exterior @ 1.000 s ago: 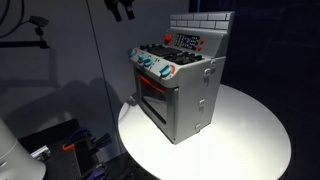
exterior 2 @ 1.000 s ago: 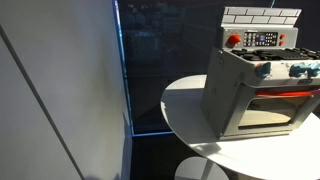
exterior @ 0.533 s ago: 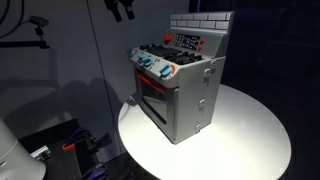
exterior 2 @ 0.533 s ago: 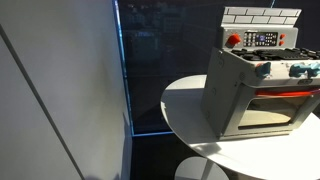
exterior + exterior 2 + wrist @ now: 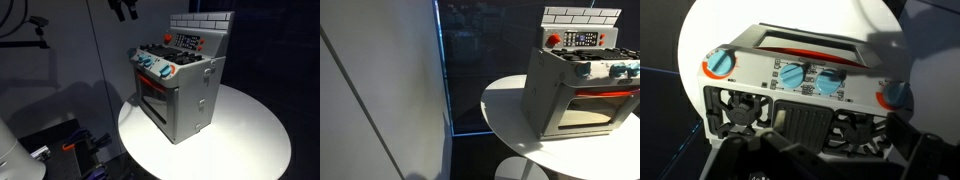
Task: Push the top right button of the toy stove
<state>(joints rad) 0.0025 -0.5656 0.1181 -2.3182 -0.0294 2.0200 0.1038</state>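
The toy stove [image 5: 180, 90] stands on a round white table [image 5: 250, 135] in both exterior views [image 5: 580, 95]. It is grey, with a windowed door, blue and red-orange knobs, and a white brick back wall. A dark button panel [image 5: 188, 42] with a red button [image 5: 167, 40] beside it sits on top. My gripper [image 5: 122, 10] hangs high above and to the left of the stove, clear of it. In the wrist view I look down on the stove [image 5: 800, 75]; the dark fingers [image 5: 830, 152] are spread apart and empty.
A tall pale panel [image 5: 380, 90] fills the left side of an exterior view. Clamps and equipment [image 5: 75, 145] lie on a dark stand beside the table. The table's foot [image 5: 520, 170] shows beneath.
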